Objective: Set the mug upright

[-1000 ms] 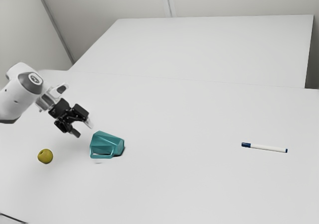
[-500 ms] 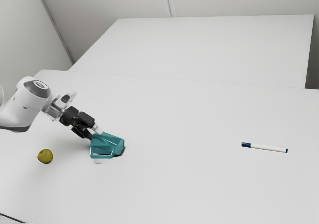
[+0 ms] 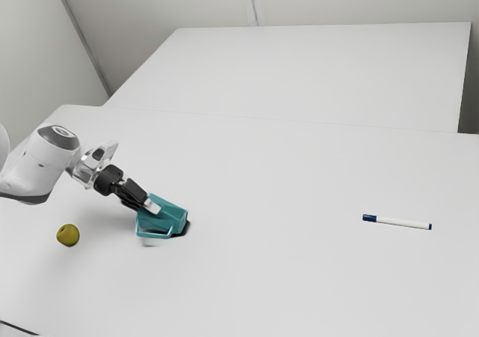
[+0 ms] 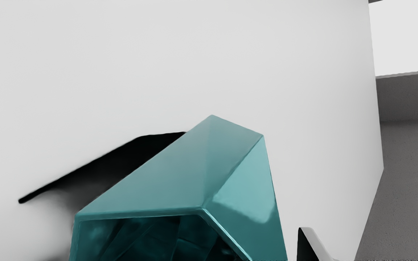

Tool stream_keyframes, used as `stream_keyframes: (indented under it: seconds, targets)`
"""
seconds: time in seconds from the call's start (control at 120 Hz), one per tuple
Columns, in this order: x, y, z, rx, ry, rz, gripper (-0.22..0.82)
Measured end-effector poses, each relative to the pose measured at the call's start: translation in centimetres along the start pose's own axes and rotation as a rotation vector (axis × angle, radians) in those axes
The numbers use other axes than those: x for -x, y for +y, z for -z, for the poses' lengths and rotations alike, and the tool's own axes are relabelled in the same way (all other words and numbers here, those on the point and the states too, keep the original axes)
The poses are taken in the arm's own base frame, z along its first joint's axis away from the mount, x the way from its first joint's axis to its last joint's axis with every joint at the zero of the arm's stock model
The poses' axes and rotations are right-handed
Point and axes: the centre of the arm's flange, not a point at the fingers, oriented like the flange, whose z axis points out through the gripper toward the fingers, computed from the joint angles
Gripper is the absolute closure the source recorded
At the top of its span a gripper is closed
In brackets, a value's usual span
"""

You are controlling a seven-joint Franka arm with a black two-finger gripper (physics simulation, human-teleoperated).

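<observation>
Arm: in from the exterior view's left it comes [image 3: 54,161], sloping down towards the mug [image 3: 172,214].
Jaws: right at the mug in the exterior view, overlapping its upper part on the side nearer the arm. Open or closed? Can't tell from here, nor whether they've got hold of it.
Mug: teal, faceted, and it's lying over on its side on the white surface [image 3: 292,277], not upright.
Handle: down low on the mug [image 3: 156,236], on the side towards the exterior camera.
Fruit: small, round, olive-yellow [image 3: 68,235], sitting apart from the mug, nearer the exterior view's left edge.
Marker: white barrel, dark blue cap [image 3: 404,222], lying well apart, out towards the exterior view's right.
Cord: a thin dark line [image 3: 19,328] at the exterior view's lower left corner.
Mug, close up: over to the wrist view, and there's the open mouth facing the hand, rim edge bright, inside deep and dark, flat sides running away from the rim.
Shadow: a black wedge [image 4: 122,163] stretches over the surface alongside the mug.
Floor: grey [image 4: 408,152], beyond the surface's edge in the wrist view.
</observation>
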Motion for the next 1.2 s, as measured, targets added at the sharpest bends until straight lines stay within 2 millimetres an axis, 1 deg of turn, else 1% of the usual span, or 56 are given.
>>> stream_keyframes:
  seconds: [0.142, 0.333, 0.417, 0.483, 0.592, 0.717, 1.017, 1.2]
  targets:
    - [-0.2, 0.5, 0.0, -0.001, -0.003, -0.034, 0.72]
    - [-0.3, 1.0, 0.4, -0.011, -0.004, -0.07, 0.74]
    - [-1.0, 2.7, 0.7, -0.041, -0.01, -0.112, 0.74]
    - [-1.8, 4.4, 0.6, -0.071, -0.021, -0.152, 0.74]
    - [-3.0, 6.5, -0.2, -0.144, -0.061, -0.209, 0.74]
    - [-4.4, 8.8, -0.9, -0.283, -0.124, -0.275, 0.74]
    - [-7.2, 12.5, -3.5, -0.582, -0.258, -0.383, 0.75]
    - [-8.2, 14.2, -5.6, -0.709, -0.292, -0.4, 0.75]
